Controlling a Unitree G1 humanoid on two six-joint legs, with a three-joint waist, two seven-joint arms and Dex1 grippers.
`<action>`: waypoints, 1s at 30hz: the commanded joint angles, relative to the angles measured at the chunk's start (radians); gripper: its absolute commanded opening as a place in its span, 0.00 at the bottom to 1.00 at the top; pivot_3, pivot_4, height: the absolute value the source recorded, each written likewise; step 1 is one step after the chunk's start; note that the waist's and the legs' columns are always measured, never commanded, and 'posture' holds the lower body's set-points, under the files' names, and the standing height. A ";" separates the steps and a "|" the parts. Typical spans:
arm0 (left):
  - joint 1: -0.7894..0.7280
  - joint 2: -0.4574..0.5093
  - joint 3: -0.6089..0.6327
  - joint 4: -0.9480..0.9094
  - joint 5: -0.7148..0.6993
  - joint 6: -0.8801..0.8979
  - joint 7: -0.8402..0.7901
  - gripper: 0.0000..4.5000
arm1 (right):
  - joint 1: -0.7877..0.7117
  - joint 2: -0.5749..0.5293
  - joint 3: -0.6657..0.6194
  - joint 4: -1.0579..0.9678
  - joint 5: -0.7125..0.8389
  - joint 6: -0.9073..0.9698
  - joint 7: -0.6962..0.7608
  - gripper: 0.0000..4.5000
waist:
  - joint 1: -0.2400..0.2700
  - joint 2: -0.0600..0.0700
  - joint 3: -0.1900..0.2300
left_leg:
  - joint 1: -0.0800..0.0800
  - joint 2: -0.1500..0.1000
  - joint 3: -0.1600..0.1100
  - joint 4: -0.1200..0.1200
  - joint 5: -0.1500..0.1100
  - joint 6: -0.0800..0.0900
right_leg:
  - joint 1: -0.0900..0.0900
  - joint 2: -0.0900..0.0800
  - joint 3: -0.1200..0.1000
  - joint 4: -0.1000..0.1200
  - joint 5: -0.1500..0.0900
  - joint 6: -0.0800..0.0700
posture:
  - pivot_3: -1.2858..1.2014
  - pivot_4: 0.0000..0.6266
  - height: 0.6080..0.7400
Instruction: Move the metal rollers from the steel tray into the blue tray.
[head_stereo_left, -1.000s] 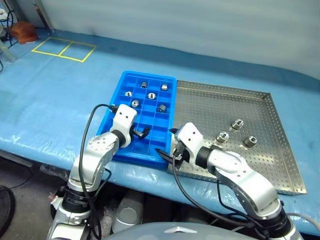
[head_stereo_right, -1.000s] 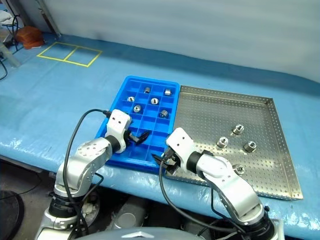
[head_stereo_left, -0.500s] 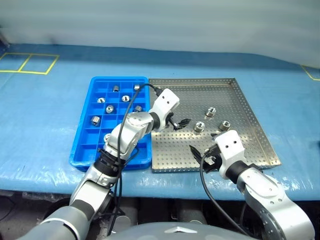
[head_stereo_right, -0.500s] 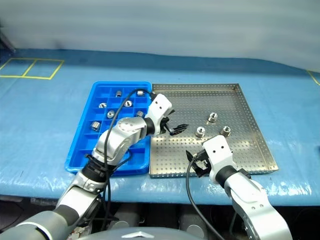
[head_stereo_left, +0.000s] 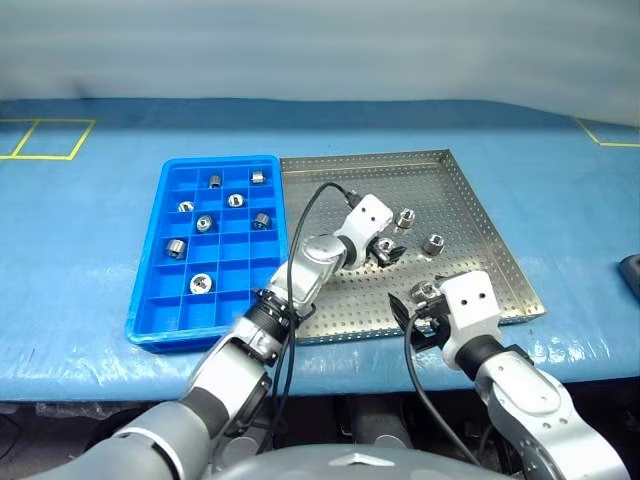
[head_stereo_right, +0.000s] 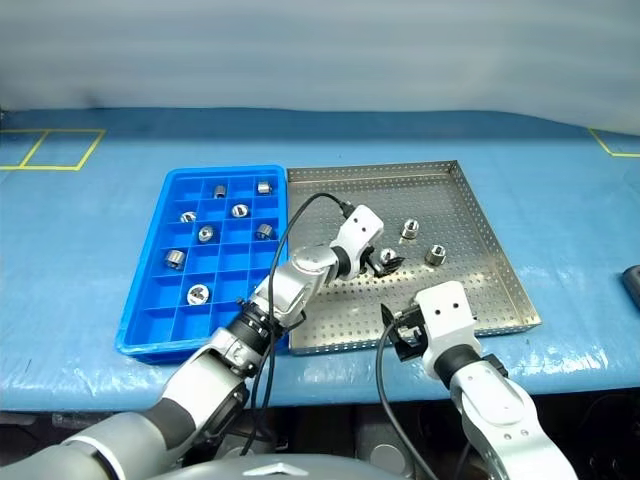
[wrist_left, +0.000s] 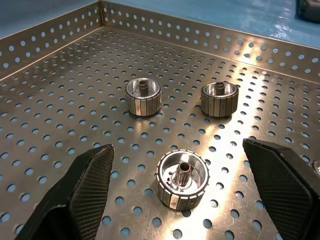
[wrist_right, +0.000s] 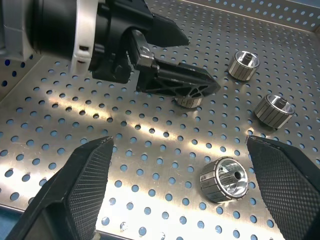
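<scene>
The left gripper hangs over the steel tray, its fingers spread wide on either side of one metal roller standing upright, hole up, untouched. Two more rollers lie beyond. The right gripper is also spread and empty above the tray's near edge, a roller lying before it.

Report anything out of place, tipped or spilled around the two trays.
One roller, before the right gripper, is tipped on its side. Four metal rollers lie loose in the steel tray, the rest sit in separate compartments of the blue tray. None spilled.
</scene>
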 joint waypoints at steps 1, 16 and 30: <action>-0.043 -0.079 0.017 0.090 0.015 -0.081 0.022 0.99 | -0.010 0.000 0.004 -0.044 -0.009 -0.014 -0.007 1.00 | -0.003 0.000 0.000 | 0.000 0.000 0.000 0.000 0.000 0.000 | 0.000 0.000 0.000 0.000 0.000 0.000 | 0.48 0.24 1.00; -0.074 -0.136 0.031 0.195 -0.015 -0.159 -0.036 0.99 | -0.015 -0.002 0.016 -0.044 -0.007 -0.016 -0.010 1.00 | -0.006 0.000 0.000 | 0.000 0.000 0.000 0.000 0.000 0.000 | 0.000 0.000 0.000 0.000 0.000 0.001 | 0.48 0.24 1.00; -0.062 -0.124 0.014 -0.022 -0.029 0.024 -0.008 0.99 | -0.036 0.003 0.035 -0.028 -0.005 -0.019 -0.006 1.00 | -0.007 0.000 0.000 | 0.000 0.000 0.000 0.000 0.000 0.000 | 0.000 0.000 0.001 0.000 0.001 0.001 | 0.48 0.24 1.00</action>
